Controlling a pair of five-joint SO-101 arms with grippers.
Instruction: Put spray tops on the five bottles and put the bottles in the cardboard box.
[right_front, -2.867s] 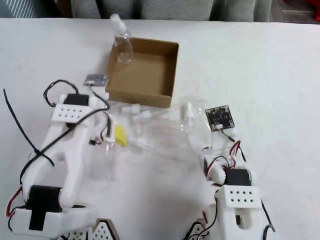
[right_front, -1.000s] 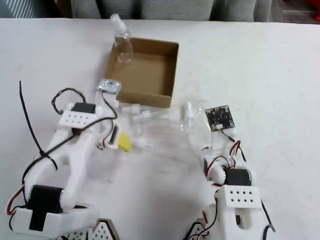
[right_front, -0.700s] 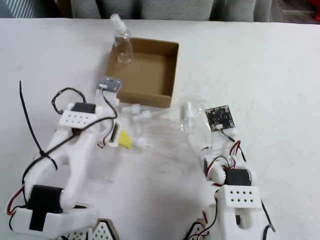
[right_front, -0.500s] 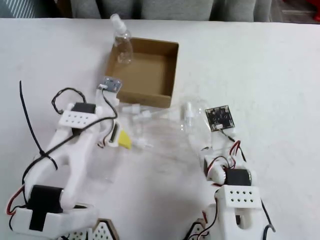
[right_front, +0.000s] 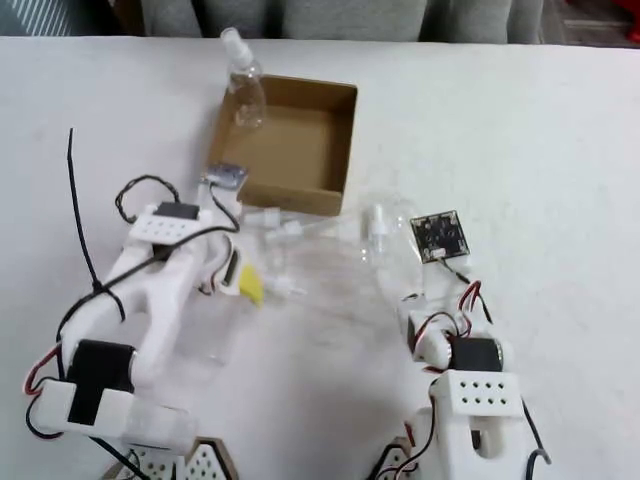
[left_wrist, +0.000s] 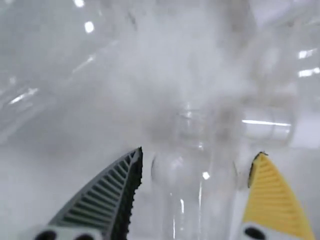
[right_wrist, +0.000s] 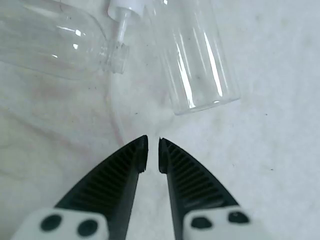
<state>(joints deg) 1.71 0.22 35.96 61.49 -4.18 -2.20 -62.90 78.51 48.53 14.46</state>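
Note:
In the left wrist view my left gripper (left_wrist: 199, 152) is open, its grey finger (left_wrist: 115, 195) and yellow finger (left_wrist: 267, 195) on either side of a clear bottle (left_wrist: 192, 200) with a bare neck, lying on the table. From above, that gripper (right_front: 238, 278) hangs just in front of the cardboard box (right_front: 340, 120). My right gripper (right_wrist: 150, 150) is shut on nothing, low over the table, short of two clear bottles lying there (right_wrist: 50, 40) (right_wrist: 192, 55); a white spray top (right_wrist: 125, 10) lies between them. A bottle with a spray top (right_front: 243, 85) leans at the box's far left corner.
Loose white spray tops (right_front: 268, 218) and clear bottles (right_front: 385, 235) lie on the white table (right_front: 520, 130) in front of the box. The right arm (right_front: 465, 360) stands at the near right. Open table lies to the right and far left.
The left arm has swung forward and to the right, bringing its wrist closer to the box's front wall; the yellow finger stayed over the same spot. The right arm has not moved.

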